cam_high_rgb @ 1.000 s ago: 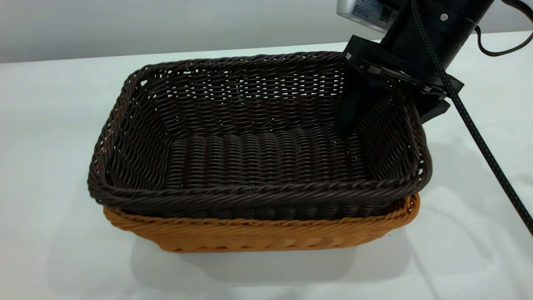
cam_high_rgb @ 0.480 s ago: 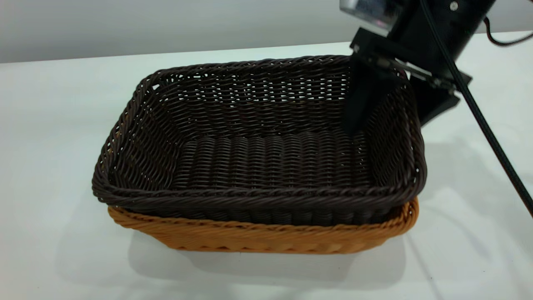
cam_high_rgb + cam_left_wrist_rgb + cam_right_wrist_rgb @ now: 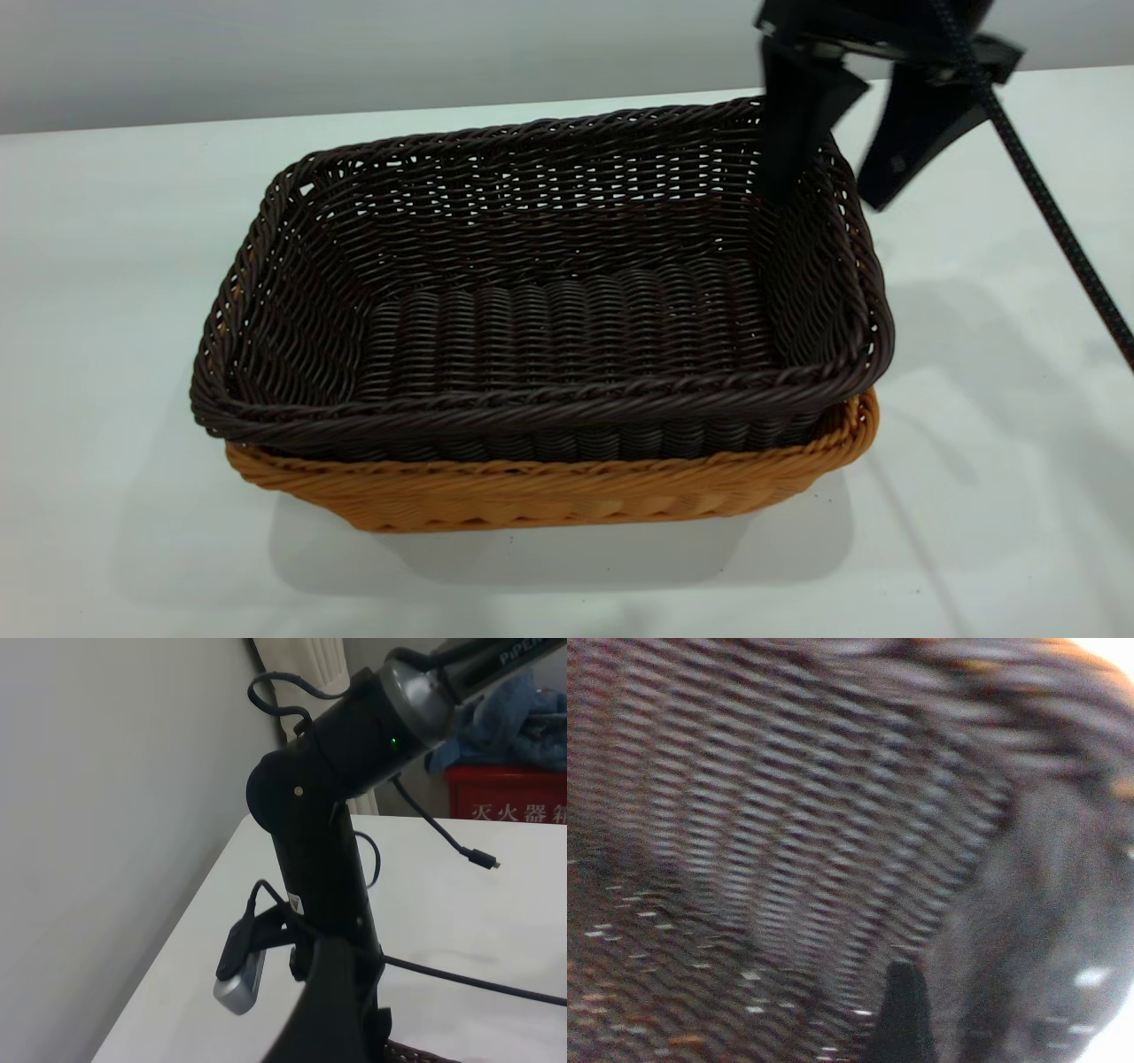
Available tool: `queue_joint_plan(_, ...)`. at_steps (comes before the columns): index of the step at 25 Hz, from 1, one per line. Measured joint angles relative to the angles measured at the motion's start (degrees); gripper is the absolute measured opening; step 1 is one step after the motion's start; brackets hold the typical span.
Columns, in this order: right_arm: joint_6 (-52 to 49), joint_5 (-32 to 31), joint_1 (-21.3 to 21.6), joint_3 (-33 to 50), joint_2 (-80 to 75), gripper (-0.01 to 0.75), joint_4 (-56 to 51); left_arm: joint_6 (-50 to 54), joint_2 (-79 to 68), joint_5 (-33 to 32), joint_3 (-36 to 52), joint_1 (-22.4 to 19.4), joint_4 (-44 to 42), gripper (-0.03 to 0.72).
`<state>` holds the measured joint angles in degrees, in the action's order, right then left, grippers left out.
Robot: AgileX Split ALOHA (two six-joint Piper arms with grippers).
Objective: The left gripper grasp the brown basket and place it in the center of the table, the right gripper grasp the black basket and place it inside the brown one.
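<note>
The black basket (image 3: 549, 310) sits nested inside the brown basket (image 3: 567, 496) in the middle of the white table (image 3: 106, 266). Only the brown basket's front wall and rim show under it. My right gripper (image 3: 826, 202) is open above the black basket's far right corner. One finger (image 3: 793, 133) hangs inside the wall and the other (image 3: 908, 146) outside, both clear of the rim. The right wrist view shows the black weave (image 3: 788, 842) up close, with one dark fingertip (image 3: 900, 1019). The left wrist view shows the right arm (image 3: 310, 815). The left gripper is out of view.
The right arm's braided cable (image 3: 1054, 221) runs down across the table's right side. A grey wall stands behind the table's far edge (image 3: 354, 111). In the left wrist view a red box (image 3: 509, 793) stands beyond the table.
The right gripper has risen a little along the black basket's right wall with one finger still inside. The black basket has shifted slightly and stays in the brown one.
</note>
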<state>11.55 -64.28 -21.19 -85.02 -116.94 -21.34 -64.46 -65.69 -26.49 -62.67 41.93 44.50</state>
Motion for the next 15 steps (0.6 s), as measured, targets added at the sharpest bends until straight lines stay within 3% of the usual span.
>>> queue_joint_plan(7, -2.33, -3.12, 0.0, -3.45, 0.0, 0.576, 5.35, -0.4, 0.0, 0.27, 0.0, 0.0, -1.02, 0.604)
queue_joint_plan(15, -3.31, -5.79, 0.0, -8.87, 0.06, 0.507, 3.31, -0.42, 0.37, 0.26, 0.0, 0.0, -4.69, 0.604)
